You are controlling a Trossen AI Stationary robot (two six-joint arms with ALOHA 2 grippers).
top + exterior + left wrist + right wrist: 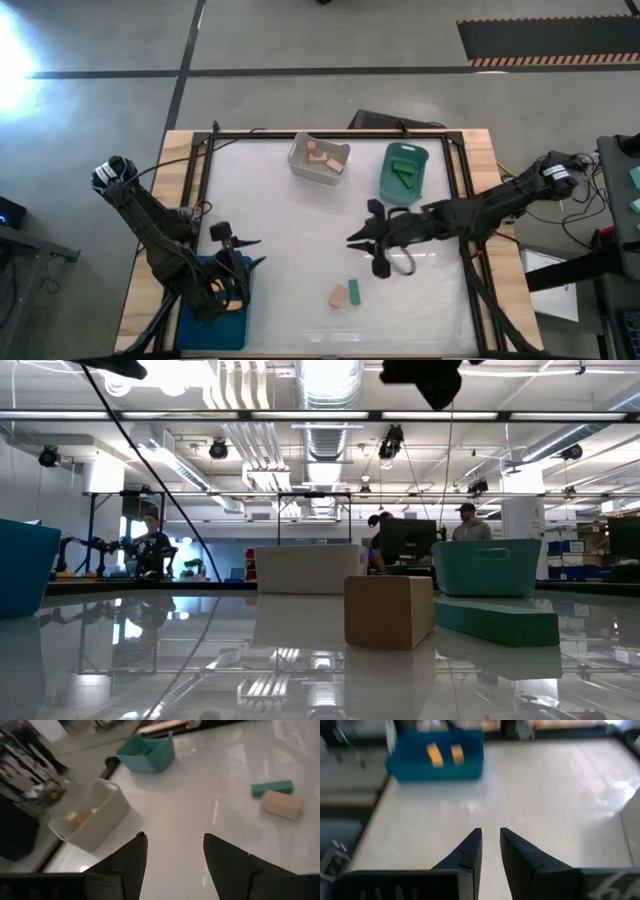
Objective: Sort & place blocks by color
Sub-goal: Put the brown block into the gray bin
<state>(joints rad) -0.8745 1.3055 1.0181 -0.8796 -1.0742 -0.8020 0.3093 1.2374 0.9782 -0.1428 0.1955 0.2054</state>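
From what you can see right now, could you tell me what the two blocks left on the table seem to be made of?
The tan block looks like bare, matte wood, pale and faintly grained. The green bar beside it has a flat, even coat, likely painted wood, though plastic is possible.

A: What do the arms look like up close?

B: Both arms are dark, chunky, jointed, with black cables trailing off their bases. The left gripper (172,851) has two matte black wedge fingers tapering to blunt tips. The right gripper (490,841) has the same angular black fingers, with flat inner faces.
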